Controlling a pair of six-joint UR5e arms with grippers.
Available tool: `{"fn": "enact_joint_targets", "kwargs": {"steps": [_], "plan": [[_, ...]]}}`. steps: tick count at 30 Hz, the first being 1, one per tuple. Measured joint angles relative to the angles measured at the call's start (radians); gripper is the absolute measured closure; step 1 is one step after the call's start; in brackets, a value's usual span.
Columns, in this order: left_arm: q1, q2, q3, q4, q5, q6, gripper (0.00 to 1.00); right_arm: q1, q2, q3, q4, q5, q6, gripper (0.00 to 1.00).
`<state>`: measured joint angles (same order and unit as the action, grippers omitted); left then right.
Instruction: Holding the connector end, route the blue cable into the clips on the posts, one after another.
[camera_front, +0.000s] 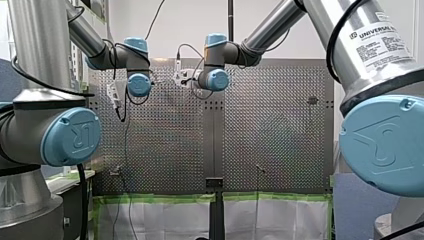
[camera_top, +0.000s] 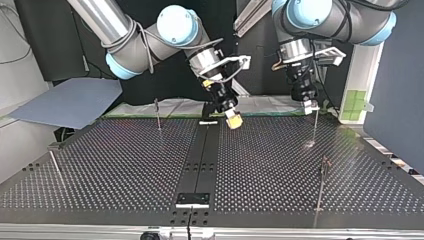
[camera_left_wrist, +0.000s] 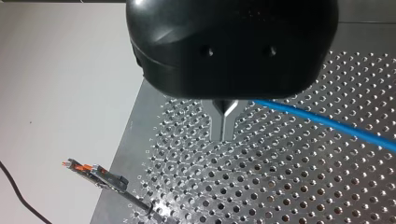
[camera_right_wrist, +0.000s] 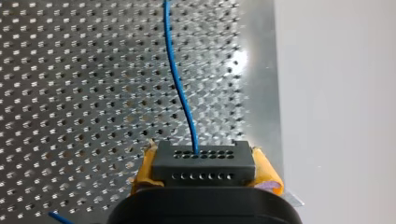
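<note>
My right gripper (camera_right_wrist: 205, 170) clamps the black connector (camera_right_wrist: 204, 158), blue cable (camera_right_wrist: 180, 84) trailing ahead; my left gripper (camera_left_wrist: 225, 126) looks pinched narrow on it. Routing seems unstarted: next, lower the cable into a post clip (camera_left_wrist: 95, 173).

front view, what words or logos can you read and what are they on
"UNIVERSAL": white label on my right arm.
"UR" logo, turned: blue joint cap on my left arm.
Fine print on that label: too small to read.
Other views: no text.
</note>
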<state>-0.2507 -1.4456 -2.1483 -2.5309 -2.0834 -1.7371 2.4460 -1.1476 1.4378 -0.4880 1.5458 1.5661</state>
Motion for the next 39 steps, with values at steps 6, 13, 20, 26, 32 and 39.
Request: {"fn": "enact_joint_targets", "kwargs": {"steps": [6, 13, 20, 26, 32, 39], "plan": [[0.024, 0.003, 0.025, -0.023, 0.009, -0.020, 1.00, 0.002, 0.001, -0.016, 0.005, -0.001, 0.009, 1.00], [0.058, 0.012, 0.102, -0.073, 0.023, -0.041, 1.00, -0.004, 0.009, -0.025, 0.005, -0.005, 0.022, 1.00], [0.086, 0.024, 0.145, -0.098, 0.046, -0.043, 1.00, 0.001, 0.011, -0.065, 0.008, -0.020, 0.029, 1.00], [0.111, 0.029, 0.167, -0.104, 0.067, -0.049, 1.00, 0.003, 0.018, -0.096, 0.009, -0.031, 0.044, 1.00], [0.134, 0.032, 0.182, -0.106, 0.088, -0.056, 1.00, 0.003, 0.029, -0.112, 0.012, -0.039, 0.051, 1.00], [0.158, 0.027, 0.207, -0.113, 0.117, -0.061, 1.00, 0.005, 0.046, -0.146, 0.022, -0.042, 0.057, 1.00]]}}
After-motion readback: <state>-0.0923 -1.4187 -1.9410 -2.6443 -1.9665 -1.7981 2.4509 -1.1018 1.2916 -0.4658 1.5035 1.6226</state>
